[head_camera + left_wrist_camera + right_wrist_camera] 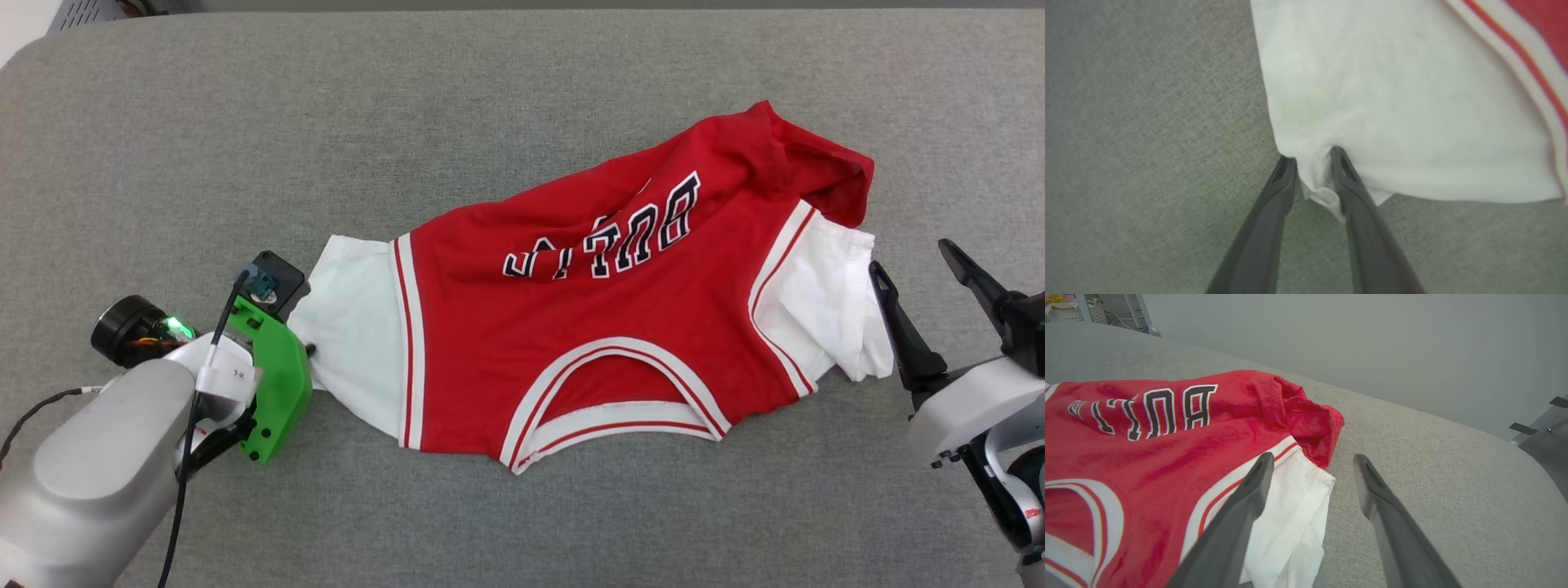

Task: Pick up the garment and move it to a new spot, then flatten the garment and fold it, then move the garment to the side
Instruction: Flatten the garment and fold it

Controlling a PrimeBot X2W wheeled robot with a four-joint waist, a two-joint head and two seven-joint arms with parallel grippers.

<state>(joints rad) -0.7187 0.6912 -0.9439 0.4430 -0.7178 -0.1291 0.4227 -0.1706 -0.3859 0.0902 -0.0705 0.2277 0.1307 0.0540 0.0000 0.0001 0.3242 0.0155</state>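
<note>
Looking from the head view, the red soft-fabric garment (604, 327) with white short sleeves and striped trim lies on the grey cloth-covered worktop (245, 122). Its long axis goes from the robot's left to its right, with the collar toward the robot and the far right corner bunched. The dark two-fingered left end effector (307, 348) touches the edge of one white sleeve. The right end effector (913, 257) stands wide, just beside the other sleeve.

In the left wrist view, the left end effector (1312, 157) is narrow and closed on a small fold of the garment (1392, 102) at the sleeve hem, low over the worktop (1147, 122).

In the right wrist view, the right end effector (1313, 457) is wide and holds nothing. The garment (1147, 457) lies toward this view's left: one finger is over the white sleeve, the other over bare worktop (1433, 477). A pale basket (1063, 312) stands far behind; its content is too small to tell.

I judge the right arm must next go a little inward to that near sleeve.
</note>
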